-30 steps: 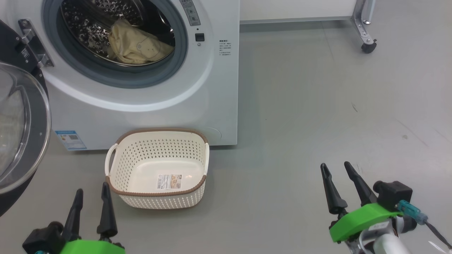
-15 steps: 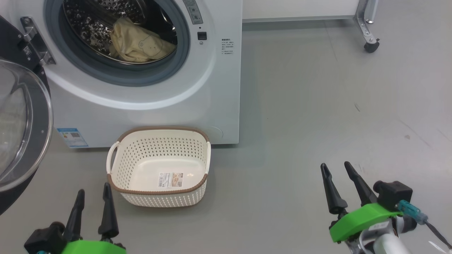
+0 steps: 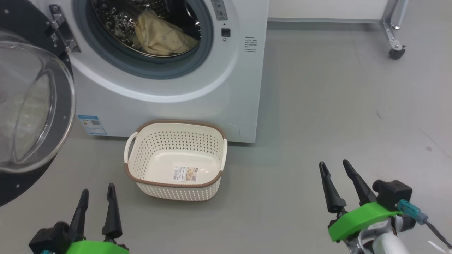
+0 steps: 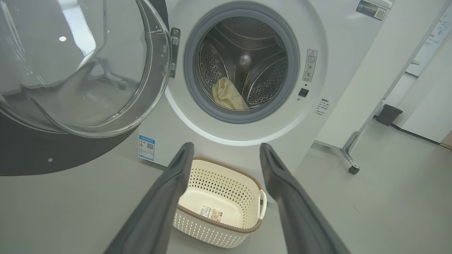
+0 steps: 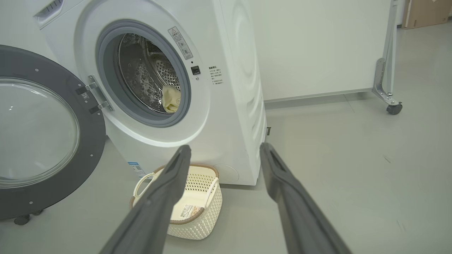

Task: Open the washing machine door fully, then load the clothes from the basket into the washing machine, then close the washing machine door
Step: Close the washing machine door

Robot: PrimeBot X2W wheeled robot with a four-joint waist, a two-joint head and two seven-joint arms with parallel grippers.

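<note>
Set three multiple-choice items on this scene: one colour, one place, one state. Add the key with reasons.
1. The basket rim is: A brown; B blue; C black.
2. The clothes lie: A in the basket; B in the washing machine; C beside the basket.
3. The washing machine door is: A shut; B wide open; C removed.
Key: 1A, brown band on top; 2B, cream bundle in the drum; 3B, it stands swung aside.

The left gripper (image 3: pixel 98 187) and right gripper (image 3: pixel 333 162) are built of tapered black fingers (image 3: pixel 112 211) on green mounts (image 3: pixel 360 217); a teal plug (image 3: pixel 409 209) is fitted rightmost.
</note>
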